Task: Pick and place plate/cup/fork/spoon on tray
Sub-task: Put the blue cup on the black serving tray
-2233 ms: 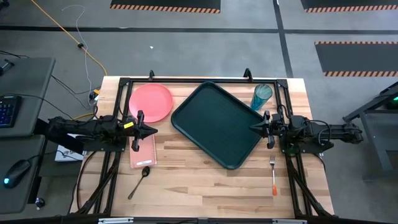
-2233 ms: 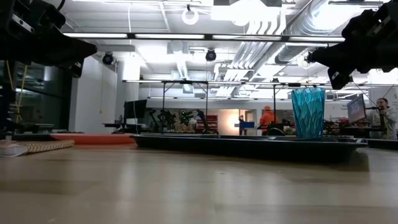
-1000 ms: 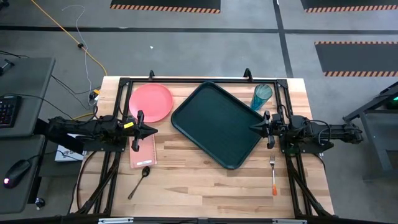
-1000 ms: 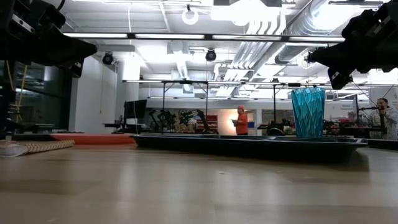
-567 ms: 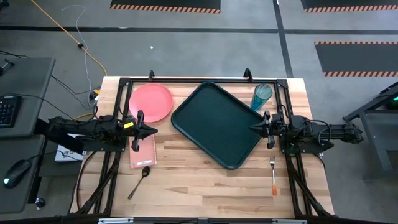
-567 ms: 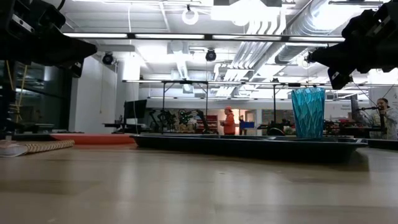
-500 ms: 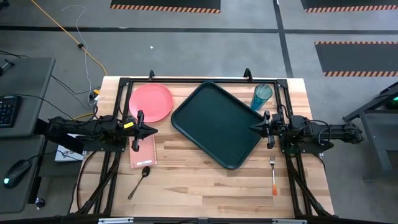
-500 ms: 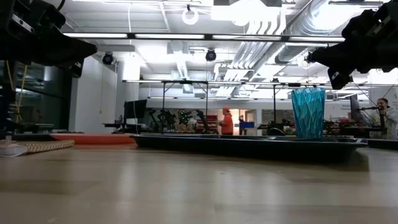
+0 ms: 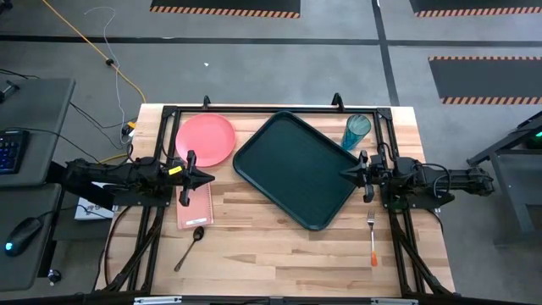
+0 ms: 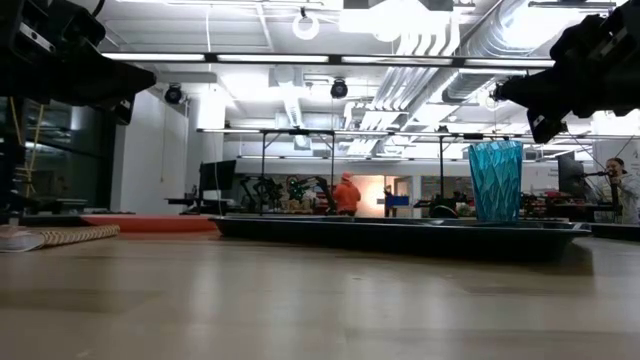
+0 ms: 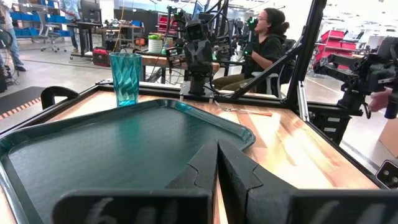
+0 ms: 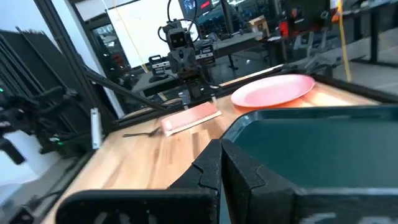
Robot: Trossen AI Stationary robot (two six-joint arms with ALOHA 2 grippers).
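This is a robotics lab in an open industrial hall. Exposed ducts [image 10: 440, 50] and strip lights run overhead, striped hazard tape [image 9: 224, 10] marks the grey floor, and more robot rigs [image 11: 199, 50] stand on workbenches. A seated person [image 11: 264, 43] works in the background, beyond the right arm.

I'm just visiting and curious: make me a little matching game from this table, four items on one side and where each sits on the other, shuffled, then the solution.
Items:
1. plate
2. cup
3. fork
4. spoon

Places:
A. near edge of the table, on the right arm's side
B. far corner, just off the tray, on the right arm's side
C. near edge of the table, on the left arm's side
D. far side of the table, on the left arm's side

Pairs: 1-D, 2-B, 3-A, 4-C
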